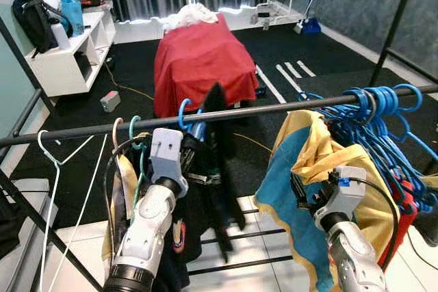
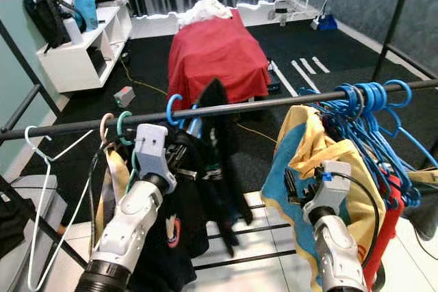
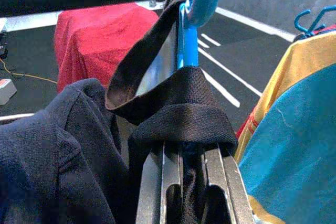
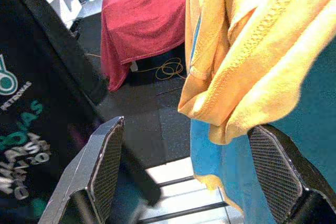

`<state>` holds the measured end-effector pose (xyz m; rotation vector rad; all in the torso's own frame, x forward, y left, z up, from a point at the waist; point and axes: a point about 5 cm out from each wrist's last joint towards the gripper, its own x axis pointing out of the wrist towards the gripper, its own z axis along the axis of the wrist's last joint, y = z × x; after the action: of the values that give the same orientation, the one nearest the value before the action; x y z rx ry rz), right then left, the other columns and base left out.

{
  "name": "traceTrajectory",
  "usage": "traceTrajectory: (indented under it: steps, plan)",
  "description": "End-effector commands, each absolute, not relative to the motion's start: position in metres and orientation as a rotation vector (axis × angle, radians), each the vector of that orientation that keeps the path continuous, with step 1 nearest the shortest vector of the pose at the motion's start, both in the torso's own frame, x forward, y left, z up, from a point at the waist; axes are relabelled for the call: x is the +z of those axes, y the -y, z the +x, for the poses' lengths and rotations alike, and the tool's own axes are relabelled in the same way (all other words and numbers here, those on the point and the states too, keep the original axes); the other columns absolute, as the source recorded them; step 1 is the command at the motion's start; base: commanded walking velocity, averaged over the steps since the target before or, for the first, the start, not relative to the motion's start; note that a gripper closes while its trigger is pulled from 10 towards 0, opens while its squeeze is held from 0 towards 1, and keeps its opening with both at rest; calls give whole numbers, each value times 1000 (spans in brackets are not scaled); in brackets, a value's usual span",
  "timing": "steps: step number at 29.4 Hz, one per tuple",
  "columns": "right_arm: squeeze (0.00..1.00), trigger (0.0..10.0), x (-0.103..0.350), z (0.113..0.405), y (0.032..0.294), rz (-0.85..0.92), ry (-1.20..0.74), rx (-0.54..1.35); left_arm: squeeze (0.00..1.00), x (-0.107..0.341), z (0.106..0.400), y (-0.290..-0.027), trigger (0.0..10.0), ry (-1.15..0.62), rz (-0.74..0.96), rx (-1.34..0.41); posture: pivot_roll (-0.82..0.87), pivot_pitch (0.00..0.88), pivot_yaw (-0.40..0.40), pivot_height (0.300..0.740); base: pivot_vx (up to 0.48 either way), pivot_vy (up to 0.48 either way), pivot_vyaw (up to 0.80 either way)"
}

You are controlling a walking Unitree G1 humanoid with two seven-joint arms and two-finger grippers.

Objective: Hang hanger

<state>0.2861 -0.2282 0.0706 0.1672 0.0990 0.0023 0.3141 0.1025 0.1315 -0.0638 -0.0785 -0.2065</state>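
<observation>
**Blue hanger hooked on the rail, left tool not yet let go**

Hooked over the dark clothes rail point(image 1: 274, 109): the blue hanger point(image 1: 186, 115), carrying a black garment point(image 1: 217, 169) that drapes down toward the pale floor. Raised just under the rail, right in front of that garment: the left tool point(image 1: 194, 154). Seen from the left wrist: fingers point(image 3: 157, 182) pressed close together with black fabric bunched over their tips, pinching what looks like the hanger's blue neck along with the cloth; the exact grip hidden by the fabric. Blue hook curled over the rail directly above.

Lower and to the right, near a yellow-and-teal garment point(image 1: 301, 169): the right tool point(image 4: 191, 174), fingers spread wide and holding nothing, the cloth hanging between and just beyond them without clear contact.

Elsewhere along the rail: a white wire hanger point(image 1: 51, 169) toward the left end, a pink and a teal hook beside the left arm, a dense bunch of blue hangers point(image 1: 373, 111) toward the right. Beyond, on dark carpet: a red-draped bed point(image 1: 198, 59) and a white shelf unit point(image 1: 68, 52).

Judged step: placement as good as done, release pending. Next move likely calls for spreading the left fingers cleanly, then drawing back and down without snagging the black fabric or tugging the hook off the rail. Worth checking the hook sits fully over the bar first.
</observation>
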Motion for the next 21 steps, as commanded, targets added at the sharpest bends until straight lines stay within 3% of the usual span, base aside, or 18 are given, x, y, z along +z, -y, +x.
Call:
traceTrajectory:
  steps: [1, 6, 12, 21]
  plan:
    - [0, 10000, 65, 285, 226, 169, -130, 7, 0, 138, 313, -108, 10000, 106, -44, -190, -128, 0, 57, 740, 0, 0, 0]
    - [0, 10000, 65, 285, 226, 168, -132, 6, 0, 137, 312, -107, 10000, 95, -3, -194, -125, 0, 59, 740, 0, 0, 0]
    - [0, 10000, 64, 286, 226, 166, -135, 1, 0, 115, 306, -98, 10000, -31, 180, -257, -127, 0, 62, 740, 0, 0, 0]
    - [0, 10000, 64, 286, 226, 166, -135, -3, 0, 106, 305, -105, 10000, -96, 183, -208, -124, 0, 59, 740, 0, 0, 0]
